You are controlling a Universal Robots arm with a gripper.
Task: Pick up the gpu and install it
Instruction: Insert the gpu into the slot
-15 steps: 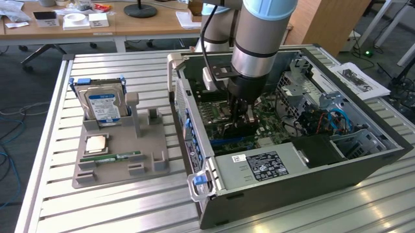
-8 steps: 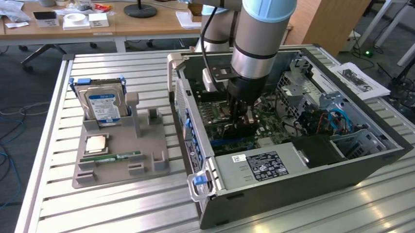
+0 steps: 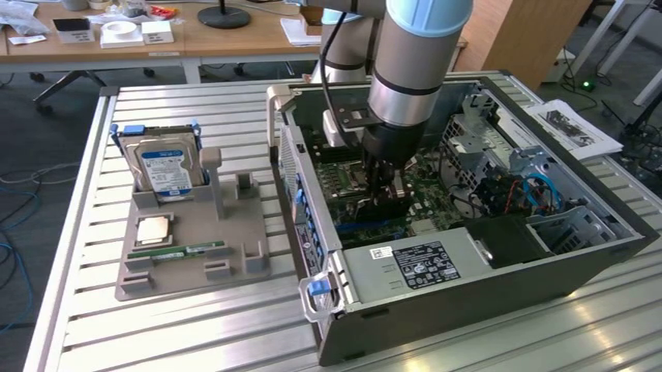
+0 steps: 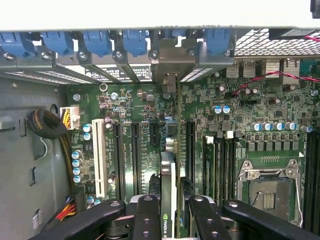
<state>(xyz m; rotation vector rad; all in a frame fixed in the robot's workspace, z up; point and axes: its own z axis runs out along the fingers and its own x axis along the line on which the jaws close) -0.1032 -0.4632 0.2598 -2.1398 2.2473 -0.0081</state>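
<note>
The gpu (image 4: 170, 170) is a thin card seen edge-on, standing upright over the green motherboard (image 4: 250, 115) among the black expansion slots. Its silver end bracket (image 4: 170, 62) reaches the rear slot openings under the blue clips. My gripper (image 4: 172, 220) is shut on the card, with a black finger (image 4: 148, 215) on each side of its near end. I cannot tell whether the card's edge sits in a slot. In the exterior view my gripper (image 3: 385, 186) is lowered inside the open computer case (image 3: 435, 310), with the dark gpu (image 3: 377, 208) below it.
To the exterior view's left of the case stands a grey holder (image 3: 186, 267) with a hard drive (image 3: 166, 167) upright, a CPU (image 3: 153, 229) and a green memory stick (image 3: 186, 252). Case walls, a drive cage (image 3: 497, 147) and cables (image 3: 528, 190) surround the gripper.
</note>
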